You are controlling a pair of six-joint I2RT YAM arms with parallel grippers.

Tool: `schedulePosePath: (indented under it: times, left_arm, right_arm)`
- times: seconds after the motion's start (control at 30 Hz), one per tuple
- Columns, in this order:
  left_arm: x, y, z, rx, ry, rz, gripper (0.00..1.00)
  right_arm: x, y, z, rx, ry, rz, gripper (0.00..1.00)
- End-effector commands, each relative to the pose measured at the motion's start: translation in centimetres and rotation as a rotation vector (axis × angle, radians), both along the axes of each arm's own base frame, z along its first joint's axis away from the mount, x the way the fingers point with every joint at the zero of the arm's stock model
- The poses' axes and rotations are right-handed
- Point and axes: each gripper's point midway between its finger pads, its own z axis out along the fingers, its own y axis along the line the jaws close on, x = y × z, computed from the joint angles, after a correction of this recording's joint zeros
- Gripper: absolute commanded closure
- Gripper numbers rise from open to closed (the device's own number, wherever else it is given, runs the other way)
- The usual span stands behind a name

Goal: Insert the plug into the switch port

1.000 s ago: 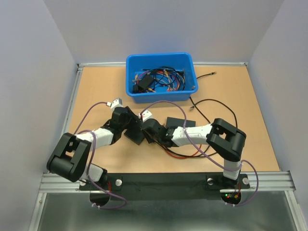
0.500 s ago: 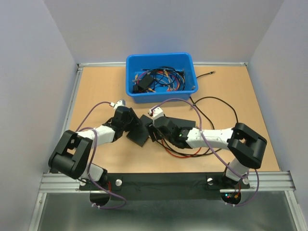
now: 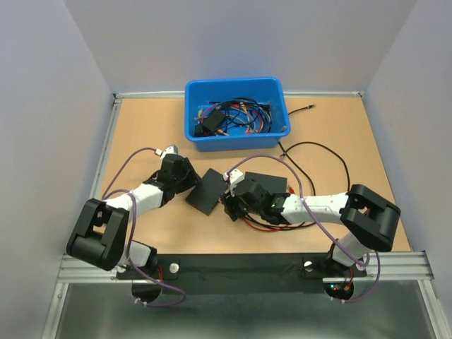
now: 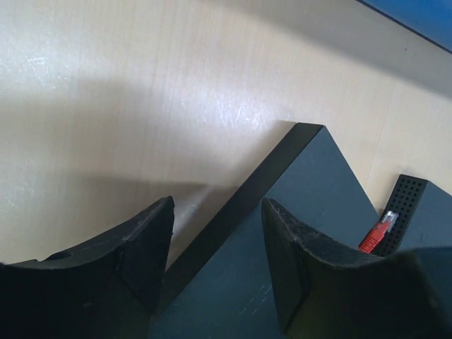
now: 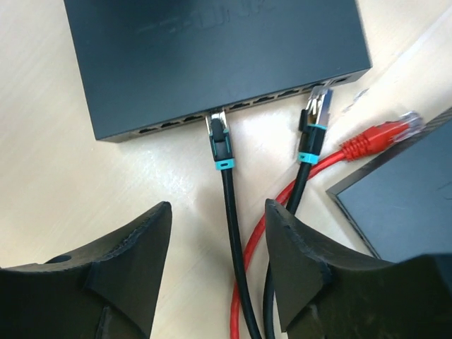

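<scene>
Plug (image 5: 385, 134) lies loose on bench (image 5: 70, 176) betw. switch (image 5: 212, 56) & black box (image 5: 402, 205), not in any port (image 5: 275, 95). Prob. light, clip brittle. Red cable (image 5: 247, 275) thin, floppy, so grip the boot, not the wire. R hand (image 5: 219, 212) & L hand (image 4: 215, 212) both wide, empty. Bench smooth wood, black cables (image 5: 233, 233) crowd it. Grey walls (image 3: 56, 85) close round.
</scene>
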Motion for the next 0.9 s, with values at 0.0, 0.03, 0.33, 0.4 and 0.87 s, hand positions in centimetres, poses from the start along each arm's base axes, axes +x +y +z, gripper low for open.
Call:
schedulePosePath:
  times: [0.0, 0.03, 0.33, 0.4, 0.87]
  left_arm:
    - [-0.9, -0.5, 0.3, -0.039, -0.035, -0.047, 0.36]
    - [-1.0, -0.6, 0.4, -0.052, -0.042, -0.051, 0.37]
    - [-2.2, -1.5, -1.6, -0.116, -0.020, -0.079, 0.38]
    - [-2.2, -1.7, -1.8, -0.119, -0.017, -0.087, 0.38]
    - [-2.4, -2.2, -3.4, -0.120, 0.026, -0.119, 0.41]
  right_arm:
    - [0.1, 1.6, 0.3, 0.046, 0.007, 0.030, 0.41]
    - [0.2, 1.7, 0.1, 0.043, 0.006, 0.030, 0.43]
    - [1.2, 1.9, -1.7, -0.009, -0.001, 0.004, 0.62]
    - [1.3, 2.0, -1.8, -0.014, -0.003, 0.004, 0.66]
    - [3.2, 4.6, 0.6, 0.020, -0.067, 0.018, 0.99]
